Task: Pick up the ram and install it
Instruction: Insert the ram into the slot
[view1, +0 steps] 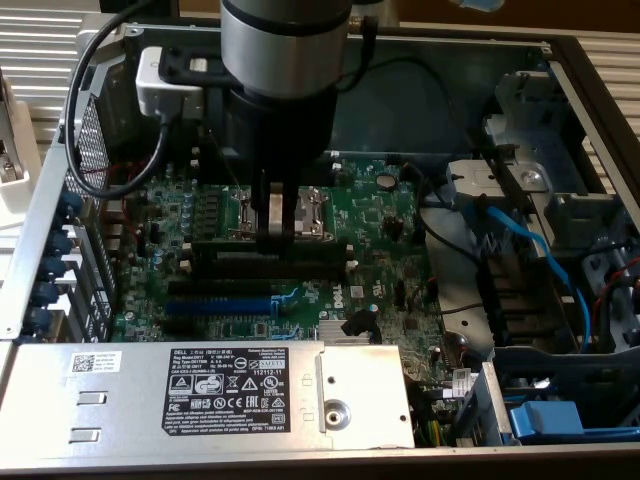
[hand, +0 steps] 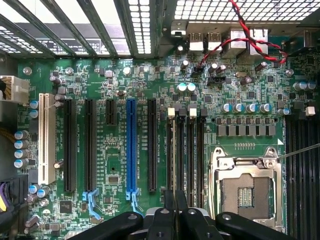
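Ram (view1: 225, 243) – a long green stick with dark chips – is clamped at its middle by the tool (view1: 275, 235), whose fingers are pressed together on it. It lies level just over the motherboard (view1: 380, 215) inside an open computer case (view1: 450, 60). Whether it already touches a slot cannot be told.

Doing this step well seems to call for keeping the stick level and parallel to its slot, with the end latches open, and for pressing straight down evenly so that neither end tips.

From the exterior view, the stick's full length and its height over the board can be judged. The wrist view looks straight down – four black memory slots (hand: 187, 150) with white latches (hand: 172, 112) run out from between the fingers, with the CPU socket (hand: 245, 187) beside them and the blue slot (hand: 131, 145) on their other side.
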